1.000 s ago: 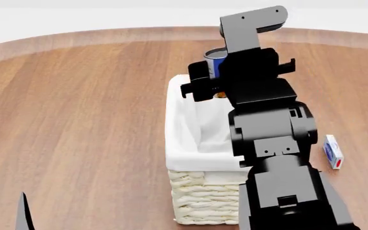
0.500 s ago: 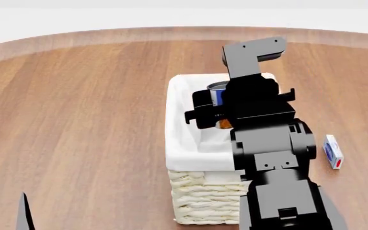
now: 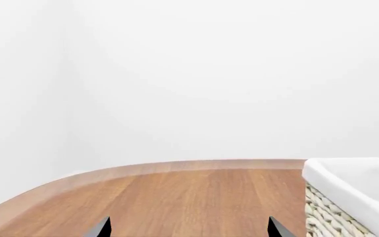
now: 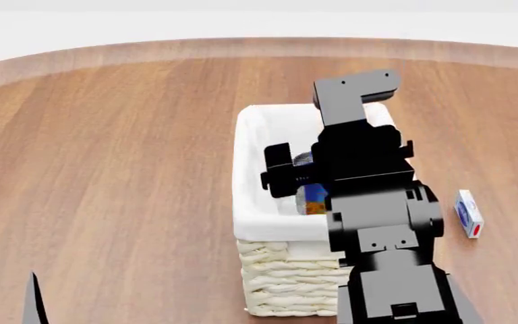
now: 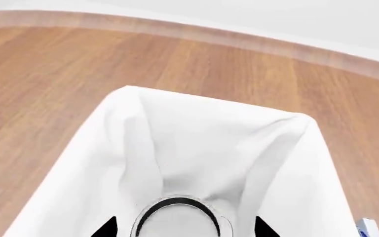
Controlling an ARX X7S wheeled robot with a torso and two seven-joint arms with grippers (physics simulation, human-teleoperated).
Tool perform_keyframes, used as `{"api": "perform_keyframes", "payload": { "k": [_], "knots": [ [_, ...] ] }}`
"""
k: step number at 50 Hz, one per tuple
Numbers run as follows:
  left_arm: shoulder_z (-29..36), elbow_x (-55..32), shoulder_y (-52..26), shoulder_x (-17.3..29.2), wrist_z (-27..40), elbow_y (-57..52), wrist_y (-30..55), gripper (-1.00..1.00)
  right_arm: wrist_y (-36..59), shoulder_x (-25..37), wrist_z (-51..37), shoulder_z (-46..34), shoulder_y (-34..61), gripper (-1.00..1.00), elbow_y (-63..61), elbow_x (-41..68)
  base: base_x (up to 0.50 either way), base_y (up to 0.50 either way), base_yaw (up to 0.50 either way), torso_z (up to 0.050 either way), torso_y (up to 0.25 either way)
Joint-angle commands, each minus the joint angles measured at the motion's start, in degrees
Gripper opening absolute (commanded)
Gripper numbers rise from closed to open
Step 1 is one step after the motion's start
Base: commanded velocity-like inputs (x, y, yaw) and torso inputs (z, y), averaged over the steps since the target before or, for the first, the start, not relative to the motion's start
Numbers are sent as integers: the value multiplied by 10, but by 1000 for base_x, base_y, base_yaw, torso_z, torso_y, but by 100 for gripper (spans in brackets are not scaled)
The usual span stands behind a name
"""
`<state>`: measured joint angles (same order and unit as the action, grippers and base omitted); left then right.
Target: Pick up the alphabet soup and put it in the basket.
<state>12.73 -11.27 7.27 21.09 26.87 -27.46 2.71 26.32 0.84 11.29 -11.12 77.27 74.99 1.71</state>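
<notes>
The alphabet soup [image 4: 312,197], a can with a blue label and orange band, lies tipped inside the basket [image 4: 251,202], below its white cloth rim. My right gripper [image 4: 299,179] is open just above it. In the right wrist view the can's whitish top [image 5: 179,222] sits between the two dark fingertips, with the basket's lining [image 5: 84,163] all around. My left gripper [image 3: 188,229] is open and empty, low over the wood at the basket's left side; the basket's corner [image 3: 347,197] shows in its view.
A small blue, white and red box [image 4: 468,213] lies on the wooden table [image 4: 106,169] to the right of the basket; its corner also shows in the right wrist view [image 5: 368,228]. The table's curved far edge [image 4: 241,46] runs behind.
My right gripper has come down with the can, from above the basket's far rim to inside the basket. The left arm has not moved.
</notes>
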Motion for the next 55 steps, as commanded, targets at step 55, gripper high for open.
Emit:
{"api": "perform_keyframes", "payload": {
  "k": [55],
  "knots": [
    [7, -4, -2, 8, 9, -5, -1, 100, 79, 54, -8, 73, -231, 100, -689, 37, 0, 0, 0, 0, 0]
  ]
}}
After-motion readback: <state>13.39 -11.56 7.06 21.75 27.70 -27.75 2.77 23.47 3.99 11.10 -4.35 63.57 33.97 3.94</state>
